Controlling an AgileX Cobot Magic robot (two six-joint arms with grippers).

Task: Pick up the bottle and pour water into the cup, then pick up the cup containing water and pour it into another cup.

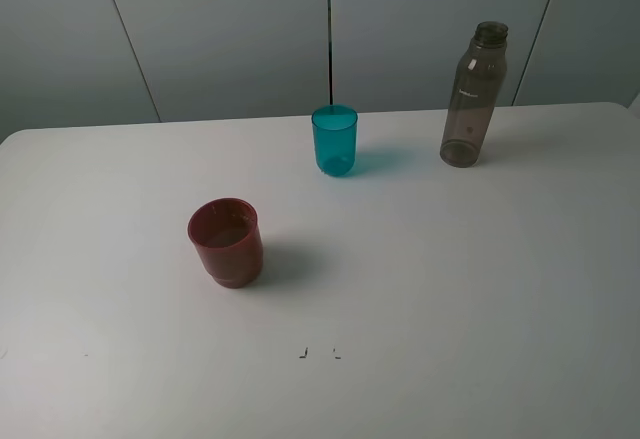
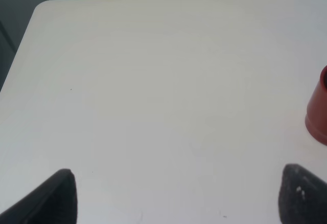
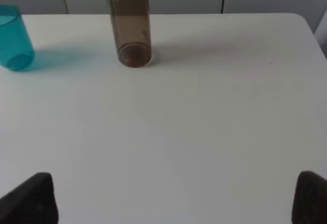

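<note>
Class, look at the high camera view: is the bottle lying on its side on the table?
No, the bottle stands upright on the table, its open neck pointing up.

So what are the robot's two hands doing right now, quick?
Left tool: open, holding nothing, over bare table.
Right tool: open, holding nothing, with the bottle some way ahead of it.

A white table [image 1: 480,289] carries the upright bottle [image 1: 474,96], teal cup [image 1: 334,140] and red cup [image 1: 226,242], well apart.
</note>
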